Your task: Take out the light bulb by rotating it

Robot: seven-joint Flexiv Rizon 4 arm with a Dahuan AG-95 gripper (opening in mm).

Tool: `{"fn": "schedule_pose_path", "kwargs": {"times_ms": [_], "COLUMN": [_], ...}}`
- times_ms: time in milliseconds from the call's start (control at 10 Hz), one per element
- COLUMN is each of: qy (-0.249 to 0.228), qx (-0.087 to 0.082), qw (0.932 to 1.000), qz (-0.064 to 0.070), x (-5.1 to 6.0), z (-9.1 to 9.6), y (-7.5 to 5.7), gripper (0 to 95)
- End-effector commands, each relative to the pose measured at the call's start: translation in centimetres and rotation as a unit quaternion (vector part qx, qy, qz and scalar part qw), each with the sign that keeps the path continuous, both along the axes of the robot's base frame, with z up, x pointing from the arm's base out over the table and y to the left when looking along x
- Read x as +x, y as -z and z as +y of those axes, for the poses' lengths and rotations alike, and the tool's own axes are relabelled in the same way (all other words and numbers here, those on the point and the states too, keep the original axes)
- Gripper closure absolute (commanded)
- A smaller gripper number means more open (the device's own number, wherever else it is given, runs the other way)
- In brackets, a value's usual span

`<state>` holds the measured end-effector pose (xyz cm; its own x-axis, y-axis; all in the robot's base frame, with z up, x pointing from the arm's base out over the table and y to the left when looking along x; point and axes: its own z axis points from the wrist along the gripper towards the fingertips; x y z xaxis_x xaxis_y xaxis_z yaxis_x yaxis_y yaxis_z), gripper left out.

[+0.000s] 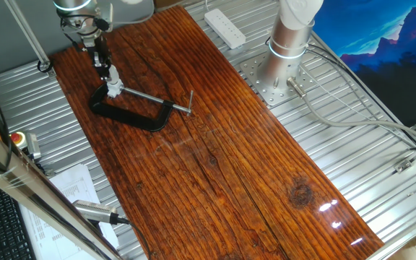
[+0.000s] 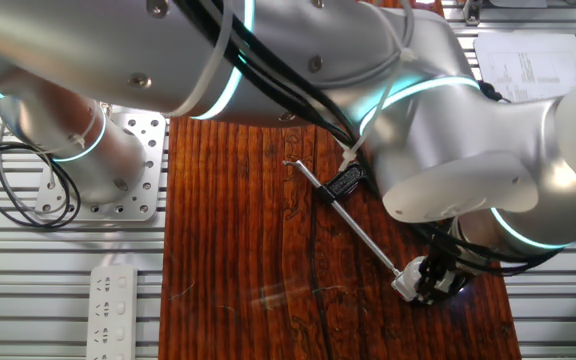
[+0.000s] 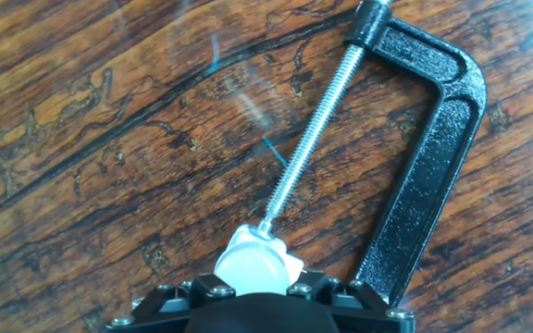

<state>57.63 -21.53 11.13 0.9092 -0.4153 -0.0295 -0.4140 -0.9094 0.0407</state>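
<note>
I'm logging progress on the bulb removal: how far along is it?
Done: the pincer has reached the light bulb, which the black C-clamp holds by its screw rod. In hand: the fingers sit at the bulb's sides; whether they grip cannot be told. Left: rotating it free and lifting it out.

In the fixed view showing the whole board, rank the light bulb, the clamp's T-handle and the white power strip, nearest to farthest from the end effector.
1. light bulb, right at the end effector, in the clamp's jaw.
2. T-handle, at the screw rod's far end.
3. power strip, beyond the board's far edge.
</note>
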Motion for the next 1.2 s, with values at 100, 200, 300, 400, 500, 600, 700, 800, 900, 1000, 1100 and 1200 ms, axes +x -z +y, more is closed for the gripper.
{"fn": "schedule_pose_path", "kwargs": {"times_ms": [100,200,300,400,500,600,700,800,900,1000,1100,1200], "qy": [0.052,0.061,0.07,0.095,0.143,0.18,0.241,0.315,0.376,0.447,0.492,0.529], "qx": [-0.01,-0.01,-0.012,-0.017,-0.021,-0.022,-0.022,-0.026,-0.029,-0.027,-0.026,-0.025], "qw": [0.9986,0.9981,0.9975,0.9954,0.9895,0.9834,0.97,0.9483,0.9254,0.8933,0.8692,0.847], "qz": [0.002,0.002,0.002,0.0,-0.004,-0.009,-0.017,-0.03,-0.035,-0.041,-0.046,-0.05], "x": [0.1,0.1,0.1,0.1,0.1,0.1,0.1,0.1,0.1,0.1,0.1,0.1], "z": [-0.1,-0.1,-0.1,-0.1,-0.2,-0.2,-0.2,-0.2,-0.2,-0.2,-0.2,-0.2], "y": [-0.8,-1.0,-1.2,-1.8,-2.4,-2.8,-3.2,-3.7,-3.9,-3.9,-3.8,-3.8], "gripper": [38.0,38.0,38.0,38.0,38.0,38.0,38.0,38.0,38.0,38.0,38.0,38.0]}}
